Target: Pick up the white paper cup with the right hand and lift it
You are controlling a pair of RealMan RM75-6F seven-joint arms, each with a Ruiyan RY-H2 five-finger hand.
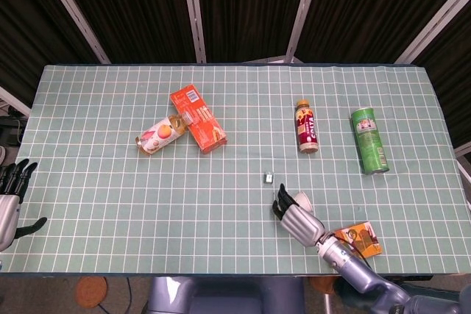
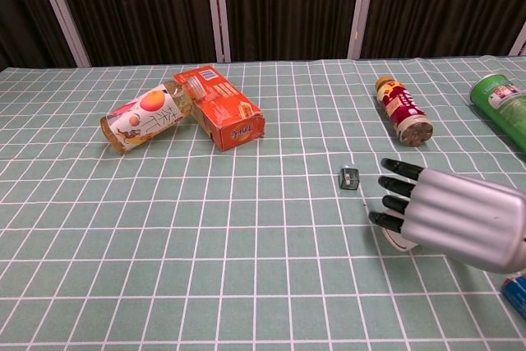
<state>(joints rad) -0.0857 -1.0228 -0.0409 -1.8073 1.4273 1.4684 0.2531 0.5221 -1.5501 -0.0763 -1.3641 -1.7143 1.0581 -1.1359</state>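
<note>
Evidently the approach step is under way: the right robot hand, fingers spread and empty, is at table level beside the white paper cup; closing around it is needed next.

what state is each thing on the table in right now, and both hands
white paper cup: on the table, mostly hidden behind the right hand
right hand: beside the cup, fingers apart, no grip visible
left hand: off the table edge, fingers apart, holding nothing
orange carton: lying flat
juice bottle: on its side, against the carton
brown drink bottle: on its side
green can: on its side
small dark clip: lying loose
</note>
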